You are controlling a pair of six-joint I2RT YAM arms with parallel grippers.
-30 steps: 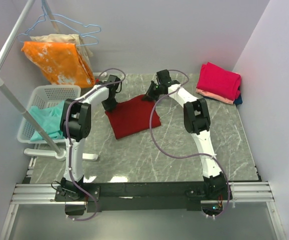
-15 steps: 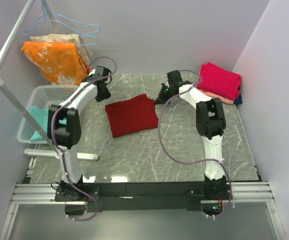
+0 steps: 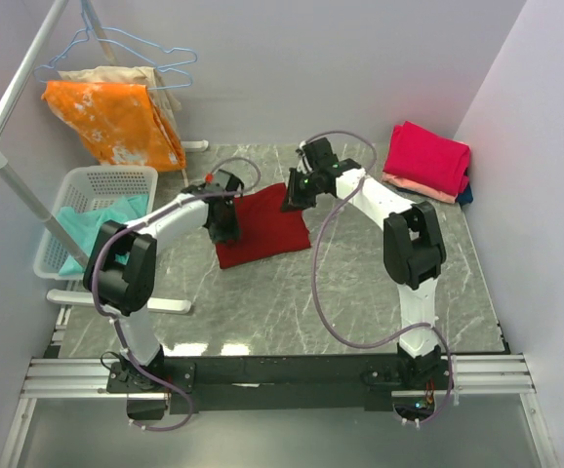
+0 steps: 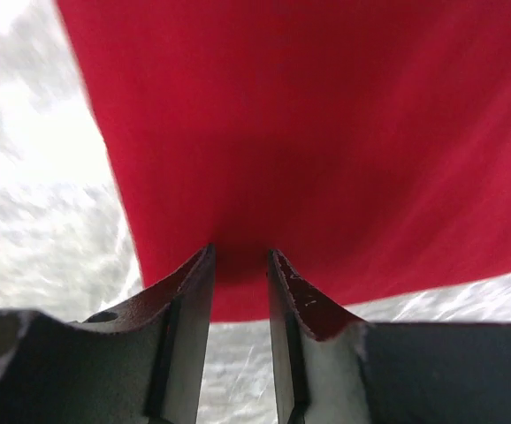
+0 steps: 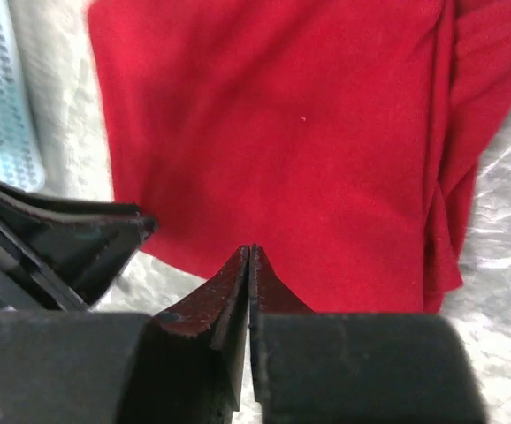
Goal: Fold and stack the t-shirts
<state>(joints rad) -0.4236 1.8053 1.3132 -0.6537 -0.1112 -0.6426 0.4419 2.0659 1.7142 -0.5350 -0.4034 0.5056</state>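
T-shirts number five: one maroon t-shirt (image 3: pixel 267 230) lies folded on the table (image 3: pixel 360 292); pink t-shirt (image 3: pixel 426 156), peach t-shirt (image 3: pixel 414 187) and dark blue t-shirt (image 3: pixel 466 194) are stacked far right; teal t-shirt (image 3: pixel 87 230) is in one basket (image 3: pixel 106 179). Left gripper (image 4: pixel 240 256) is narrowly parted at the maroon edge. Right gripper (image 5: pixel 250 252) is pinched closed, empty.

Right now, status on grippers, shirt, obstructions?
Left gripper slightly open at left edge of maroon t-shirt. Right gripper shut over its far edge. Shirt folded flat on table. Nothing on it.
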